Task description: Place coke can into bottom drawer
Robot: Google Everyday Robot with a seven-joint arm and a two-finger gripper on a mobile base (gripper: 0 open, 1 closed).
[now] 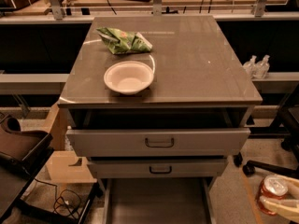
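The coke can [274, 186], red with a silver top, is held at the bottom right of the view, above the floor and to the right of the cabinet. My gripper [276, 197] is shut on it, with pale fingers [280, 205] wrapped across its side. The bottom drawer [159, 204] is pulled out at the bottom centre, its grey floor bare. The can is to the right of the drawer and outside its right rail.
The grey cabinet top [201, 64] holds a white bowl [129, 77] and a green snack bag [124, 41]. Two upper drawer fronts [159, 142] with black handles stick out slightly. A cardboard box [67, 167] and cables lie at the left, and chair legs [266, 167] at the right.
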